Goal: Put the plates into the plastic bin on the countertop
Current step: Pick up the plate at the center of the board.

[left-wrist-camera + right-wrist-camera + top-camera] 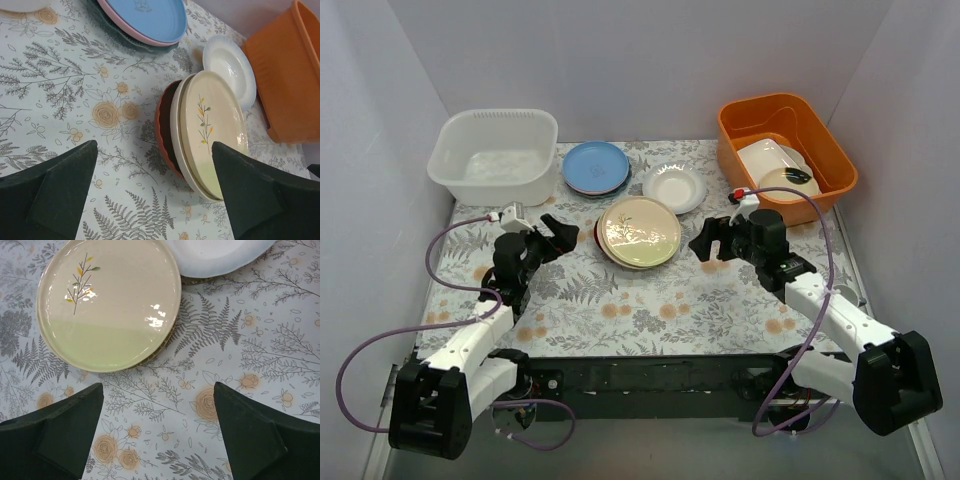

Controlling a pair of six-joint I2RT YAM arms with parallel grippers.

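Although hardly started: no plates visible inside plastic bin (492, 155) at back left of countertop (650, 300). Left to move: sprig plate stack (640, 232) at centre, blue plate stack (596, 167), white scalloped plate (674, 187). Spread wide, empty: left gripper (558, 237), right gripper (704, 240).

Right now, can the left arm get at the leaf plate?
Probably yes: the left gripper is open, just left of the leaf plate, with only bare countertop between them.

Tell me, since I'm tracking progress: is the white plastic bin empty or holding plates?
Empty. The plastic bin shows only its bare floor; the cream plate, blue plate and white plate lie outside on the countertop.
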